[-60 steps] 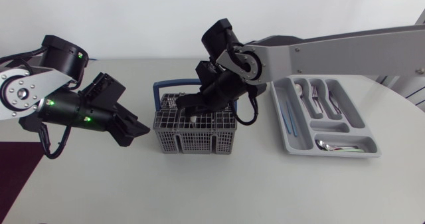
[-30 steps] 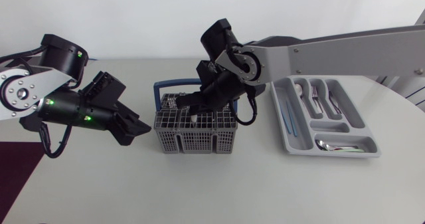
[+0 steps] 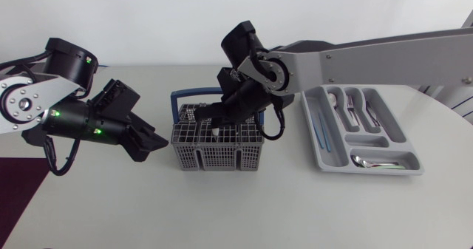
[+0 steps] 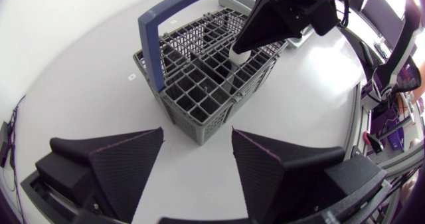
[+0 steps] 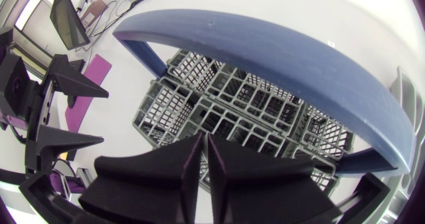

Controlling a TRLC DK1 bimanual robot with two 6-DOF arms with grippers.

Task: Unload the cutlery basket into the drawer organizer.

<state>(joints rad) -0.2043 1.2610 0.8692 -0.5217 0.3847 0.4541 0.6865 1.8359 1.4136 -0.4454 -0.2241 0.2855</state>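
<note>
The grey cutlery basket [image 3: 218, 159] with a blue handle [image 3: 194, 95] stands mid-table. My right gripper [image 3: 214, 122] reaches down to its front middle cells, fingers shut. In the left wrist view its tips [image 4: 249, 44] pinch a pale piece of cutlery [image 4: 241, 53] standing in the basket [image 4: 199, 111]. In the right wrist view the pressed fingers [image 5: 204, 139] hide that piece, and the basket's cells [image 5: 219, 98] lie under the handle [image 5: 265, 44]. My left gripper [image 3: 151, 144] hovers open just left of the basket, nothing between its fingers [image 4: 197, 131]. The grey drawer organizer [image 3: 325, 160] lies to the right.
The organizer holds forks and spoons [image 3: 355, 108] in its long slots and one spoon [image 3: 380, 162] in the front cross slot. A dark purple mat [image 3: 15, 190] lies at the table's front left. Bare table runs along the front of the basket.
My right gripper's fingers have closed together above the basket. Both arms have otherwise stayed where they were.
</note>
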